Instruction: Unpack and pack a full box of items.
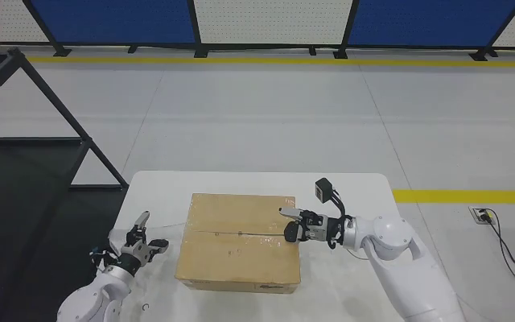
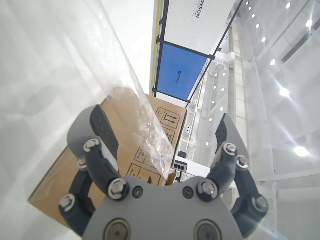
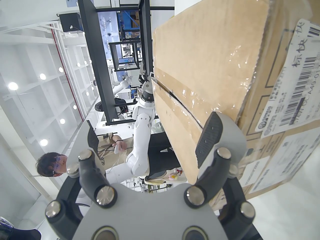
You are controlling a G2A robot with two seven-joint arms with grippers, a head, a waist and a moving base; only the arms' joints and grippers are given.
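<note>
White table (image 1: 241,181) under cardboard box (image 1: 239,241), blue panels (image 1: 113,20) behind

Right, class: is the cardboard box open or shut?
Shut: the cardboard box has both top flaps lying flat, meeting along a middle seam.

The box (image 1: 239,241) filled the middle of the table (image 1: 346,183), leaving bare surface along the far edge. The left gripper (image 1: 152,231), fingers spread, occupied the narrow gap on its left; the right gripper (image 1: 288,224) hung over its right edge.
</note>
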